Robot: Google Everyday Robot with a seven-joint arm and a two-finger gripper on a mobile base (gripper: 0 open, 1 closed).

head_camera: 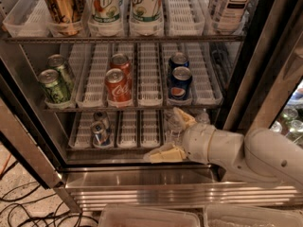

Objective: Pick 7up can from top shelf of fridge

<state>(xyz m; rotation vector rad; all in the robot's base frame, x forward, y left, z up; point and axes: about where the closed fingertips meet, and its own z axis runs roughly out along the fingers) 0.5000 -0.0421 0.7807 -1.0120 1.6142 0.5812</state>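
Observation:
Two 7up cans [105,7] [146,4], white and green, stand side by side in white lane trays on the top shelf [123,39] of the fridge [156,186]. A gold-brown can [60,6] stands left of them. My gripper [173,136] is far below them, at the level of the lowest rack, right of centre. Its cream fingers [165,154] are spread apart, one above the other, and hold nothing. The white arm [255,157] comes in from the lower right.
A tea bottle [232,1] stands at the top right. The middle rack holds green cans [54,84], red cola cans [116,82] and blue Pepsi cans [180,79]. Small cans [99,126] stand on the lowest rack. The dark door frame [267,56] is at the right, and cables [19,207] lie on the floor.

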